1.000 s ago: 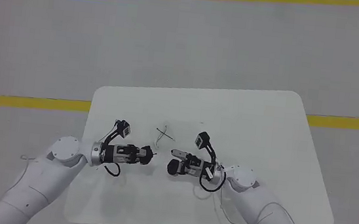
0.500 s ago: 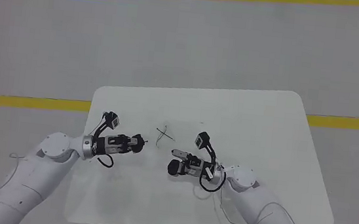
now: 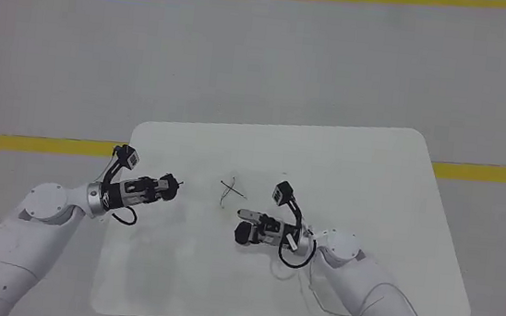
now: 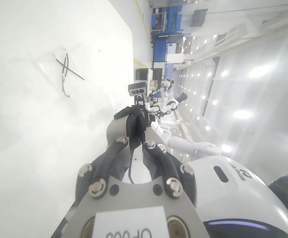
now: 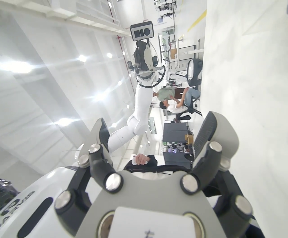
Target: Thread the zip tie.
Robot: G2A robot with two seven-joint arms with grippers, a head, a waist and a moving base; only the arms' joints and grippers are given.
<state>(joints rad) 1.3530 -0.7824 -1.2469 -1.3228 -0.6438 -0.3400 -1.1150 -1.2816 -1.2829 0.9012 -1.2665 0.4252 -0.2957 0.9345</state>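
A few thin zip ties (image 3: 231, 189), black and pale, lie crossed on the white table (image 3: 372, 171); in the left wrist view the zip ties (image 4: 66, 67) rest flat, well beyond the fingertips. My left gripper (image 3: 176, 185) hovers left of them, pointing their way, with its jaws together. From the wrist, the left gripper (image 4: 132, 117) looks shut, and a thin black strand runs from its tips back toward the palm; I cannot tell what the strand is. My right gripper (image 3: 241, 222) sits just nearer than the ties. The right gripper (image 5: 154, 133) is open with nothing between its fingers.
The rounded far table edge (image 4: 131, 33) lies past the ties. The right arm's wrist camera (image 3: 281, 194) stands up close beside the ties. Bare tabletop (image 3: 377, 217) stretches to the right.
The left arm has swung away to the left and slightly farther back, leaving its spot facing the right gripper. The right arm has barely moved and stays open.
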